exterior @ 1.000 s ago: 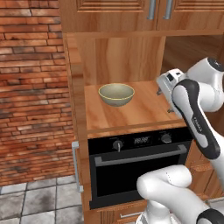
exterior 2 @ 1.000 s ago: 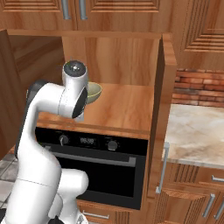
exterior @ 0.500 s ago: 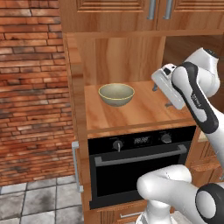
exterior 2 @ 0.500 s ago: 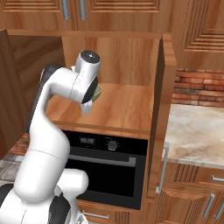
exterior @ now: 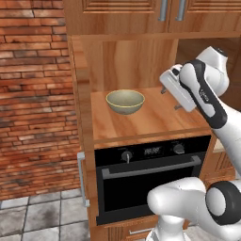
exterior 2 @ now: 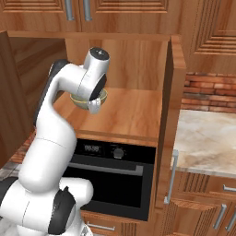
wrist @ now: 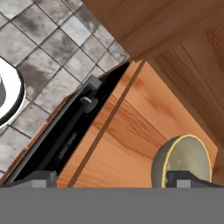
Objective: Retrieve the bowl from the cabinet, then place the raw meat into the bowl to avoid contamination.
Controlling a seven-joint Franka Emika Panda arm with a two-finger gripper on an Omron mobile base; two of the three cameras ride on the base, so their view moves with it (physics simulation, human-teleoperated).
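The pale olive bowl [exterior: 124,101] sits upright on the shelf of the open cabinet [exterior: 141,123], near the left back. My gripper [exterior: 170,99] hovers over the shelf to the right of the bowl, open and holding nothing. From the right base, the hand covers part of the bowl [exterior 2: 82,101], and its white end hangs just in front of it. Seen from the hand, the bowl [wrist: 186,158] lies by the right fingertip [wrist: 183,177], and the open gripper [wrist: 111,179] spans bare shelf wood. The raw meat is out of view.
A black built-in oven [exterior: 146,174] with a bar handle sits under the shelf. A brick wall [exterior: 33,94] stands to the left. The open cabinet door [exterior 2: 168,115] juts out on the right, with a marble counter [exterior 2: 207,138] beyond it. Closed upper doors [exterior: 155,12] hang above.
The arm has risen and swung inward, and the hand has edged across the shelf toward the bowl. The jaws stayed open. The bowl has not moved.
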